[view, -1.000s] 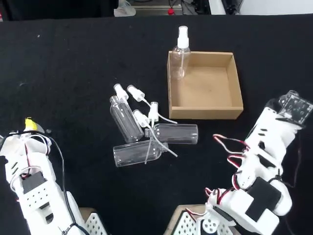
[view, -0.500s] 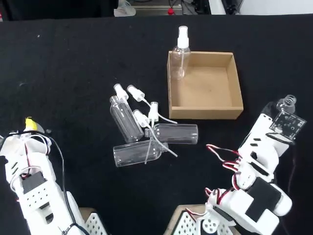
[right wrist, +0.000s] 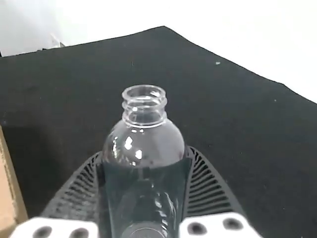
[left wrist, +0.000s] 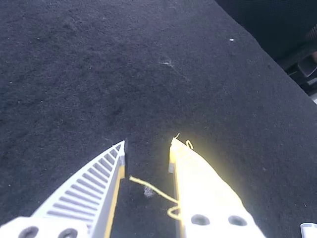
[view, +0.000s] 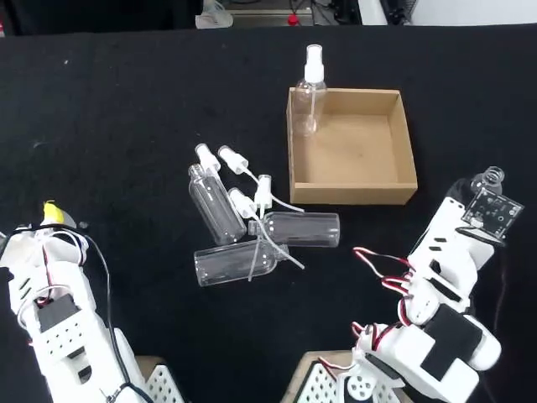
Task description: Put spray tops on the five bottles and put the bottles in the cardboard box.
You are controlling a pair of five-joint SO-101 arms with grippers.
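My right gripper (right wrist: 143, 157) is shut on a clear open-necked bottle (right wrist: 143, 126), held upright; in the high view it sits right of the box's near corner, with the bottle neck (view: 492, 176) poking past the right gripper (view: 485, 200). The cardboard box (view: 403, 143) holds one standing bottle with a spray top (view: 309, 99) in its far left corner. Three capless bottles (view: 214, 208) (view: 235, 262) (view: 304, 228) lie left of the box among several loose spray tops (view: 233, 159). My left gripper (left wrist: 147, 147) stands open over bare cloth at the table's left (view: 52, 214).
Black cloth covers the table (view: 126, 101). White tubes from the spray tops (view: 277, 200) trail across the lying bottles. Cables hang along both arm bases at the front edge. Room clutter lies beyond the far edge.
The right arm has drawn its wrist back toward the front and tipped it, so the held bottle's neck now shows. The left arm has kept still.
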